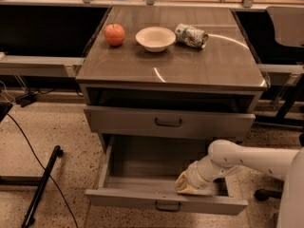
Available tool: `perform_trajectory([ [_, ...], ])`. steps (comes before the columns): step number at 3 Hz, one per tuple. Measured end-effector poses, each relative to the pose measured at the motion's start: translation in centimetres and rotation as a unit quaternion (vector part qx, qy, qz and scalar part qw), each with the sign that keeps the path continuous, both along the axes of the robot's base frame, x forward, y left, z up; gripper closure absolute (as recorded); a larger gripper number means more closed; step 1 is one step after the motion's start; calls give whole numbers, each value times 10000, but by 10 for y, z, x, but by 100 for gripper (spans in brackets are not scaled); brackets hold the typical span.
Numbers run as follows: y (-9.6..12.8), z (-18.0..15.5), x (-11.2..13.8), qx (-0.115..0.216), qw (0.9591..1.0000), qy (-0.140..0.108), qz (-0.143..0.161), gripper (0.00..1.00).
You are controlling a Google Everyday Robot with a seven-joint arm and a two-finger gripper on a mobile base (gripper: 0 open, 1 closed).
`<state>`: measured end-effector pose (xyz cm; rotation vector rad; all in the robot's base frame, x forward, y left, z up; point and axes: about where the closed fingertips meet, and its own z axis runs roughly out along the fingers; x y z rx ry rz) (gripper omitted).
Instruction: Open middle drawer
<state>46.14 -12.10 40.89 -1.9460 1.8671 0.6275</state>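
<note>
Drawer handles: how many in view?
2 handles: one on the shut upper drawer, one on the open middle drawer, where the gripper reaches inside. A lower one may be out of view.

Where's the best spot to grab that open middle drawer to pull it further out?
Probably its small wire handle, centred on the middle drawer's flat front, approached from the front: it is the only protruding part. The front wall's upper edge, hooked from above, could also work; the gripper sits just behind it, right of centre.
</note>
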Motion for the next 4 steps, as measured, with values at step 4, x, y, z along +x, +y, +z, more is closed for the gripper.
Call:
perform_trajectory([
  [4, -14, 117, -21, 1600, 9818, -960, 351, 81],
])
